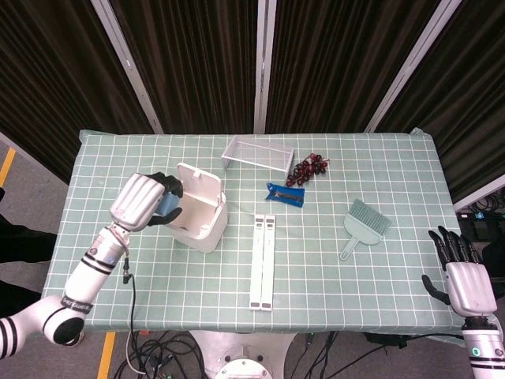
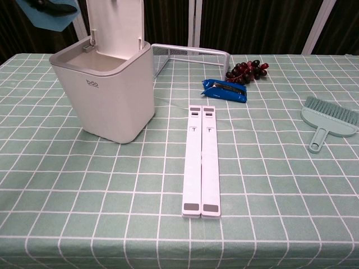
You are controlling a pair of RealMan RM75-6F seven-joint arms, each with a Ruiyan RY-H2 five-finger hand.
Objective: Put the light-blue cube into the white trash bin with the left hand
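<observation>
Light-blue cube (image 1: pixel 169 203) gripped in left hand (image 1: pixel 142 200), raised beside open white trash bin (image 1: pixel 196 217).

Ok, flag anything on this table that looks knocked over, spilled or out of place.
Nothing stands out. The white trash bin stands upright with its lid open, as the task needs. The left hand holds the light-blue cube up beside the bin. The wire rack stands upright on its legs.

Green bench cloth (image 2: pixel 269 185) with white grid; white trash bin (image 2: pixel 109 95); light-blue cube (image 2: pixel 53 14); dark-red grapes (image 2: pixel 247 70)
</observation>
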